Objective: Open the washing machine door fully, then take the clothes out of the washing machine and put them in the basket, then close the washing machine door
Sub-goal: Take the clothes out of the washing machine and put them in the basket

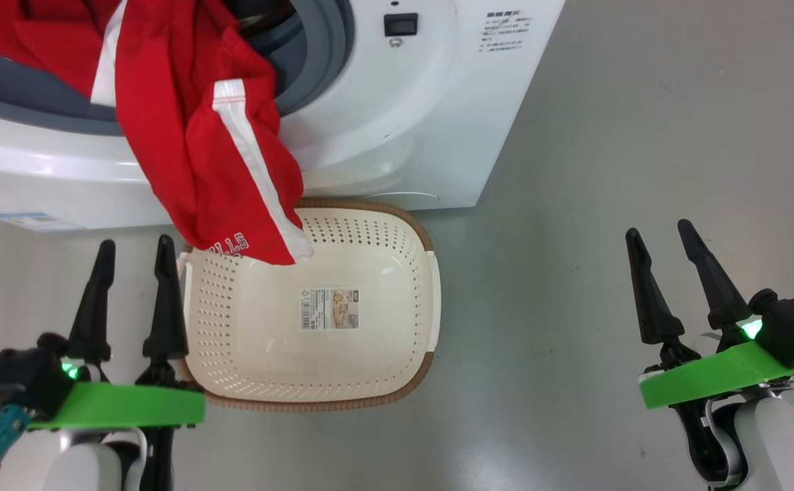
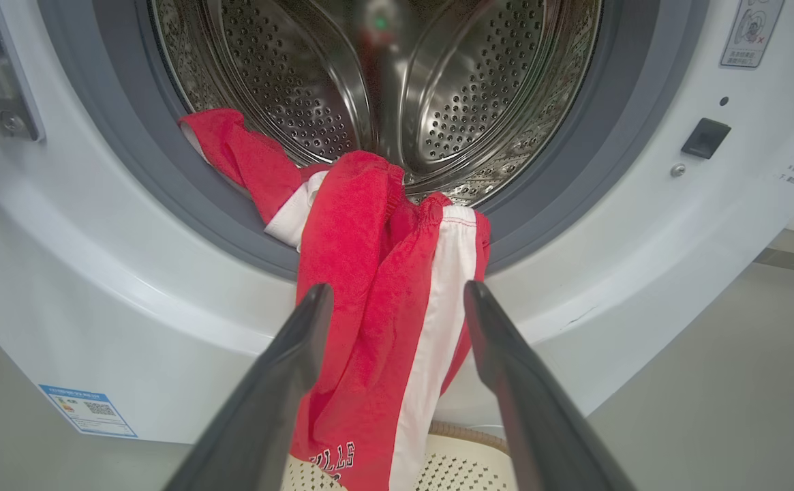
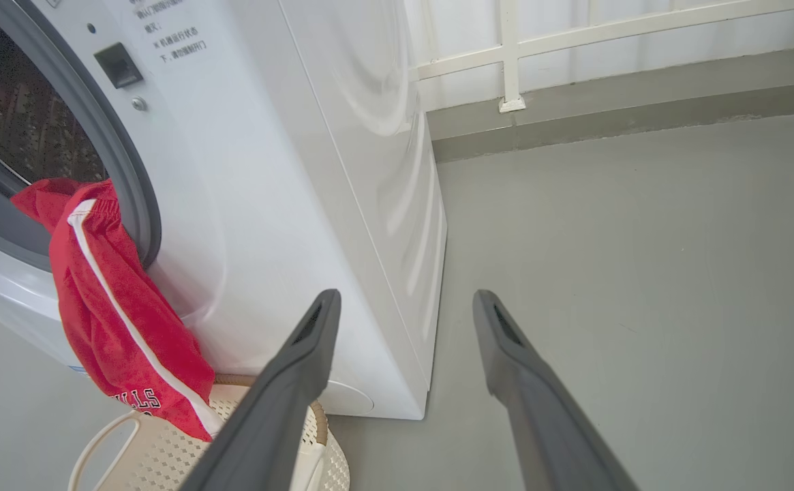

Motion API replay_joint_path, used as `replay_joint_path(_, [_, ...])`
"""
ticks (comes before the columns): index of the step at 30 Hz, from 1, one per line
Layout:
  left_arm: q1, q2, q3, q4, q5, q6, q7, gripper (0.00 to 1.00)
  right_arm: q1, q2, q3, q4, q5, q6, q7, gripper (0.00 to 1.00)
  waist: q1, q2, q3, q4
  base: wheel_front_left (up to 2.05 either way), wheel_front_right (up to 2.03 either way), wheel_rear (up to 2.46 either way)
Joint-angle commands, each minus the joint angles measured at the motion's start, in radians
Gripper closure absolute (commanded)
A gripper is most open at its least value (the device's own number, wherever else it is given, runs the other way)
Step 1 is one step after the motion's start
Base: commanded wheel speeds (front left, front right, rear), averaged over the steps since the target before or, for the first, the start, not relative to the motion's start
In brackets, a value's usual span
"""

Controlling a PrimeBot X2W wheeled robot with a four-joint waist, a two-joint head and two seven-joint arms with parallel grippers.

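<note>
The white washing machine [image 1: 403,123] has its round mouth uncovered; the washing machine door is out of view. Red clothes [image 1: 192,136] with white stripes spill from the steel drum [image 2: 301,82] over the grey ring, and their lower end hangs into the cream basket [image 1: 267,354] on the floor in front. My left gripper [image 1: 135,244] is open beside the basket's left edge, nothing between its fingers; in the left wrist view it [image 2: 398,288] points at the hanging clothes [image 2: 362,273]. My right gripper [image 1: 658,229] is open over bare floor, right of the basket.
Grey floor [image 1: 608,136] stretches right of the machine and basket. A white railing [image 3: 506,54] and low kerb run along the wall behind. The machine's right side panel [image 3: 369,170] faces my right gripper [image 3: 407,294]. A blue label [image 2: 86,409] marks the lower front.
</note>
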Motion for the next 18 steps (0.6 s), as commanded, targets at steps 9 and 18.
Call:
replay_joint_path(9, [0.065,0.027,0.031,-0.090,-0.005,0.001,-0.005,0.00,0.026,-0.002,0.006,-0.026,0.006,0.005,-0.006,0.00,0.0000,0.0000,0.002,-0.003,0.00,0.00,0.00])
replay_joint_path(18, [0.025,0.027,0.026,-0.090,-0.014,0.001,-0.005,0.00,0.017,0.003,0.003,-0.029,0.004,0.005,-0.006,0.00,0.0000,0.0000,0.015,-0.007,0.00,0.00,0.00])
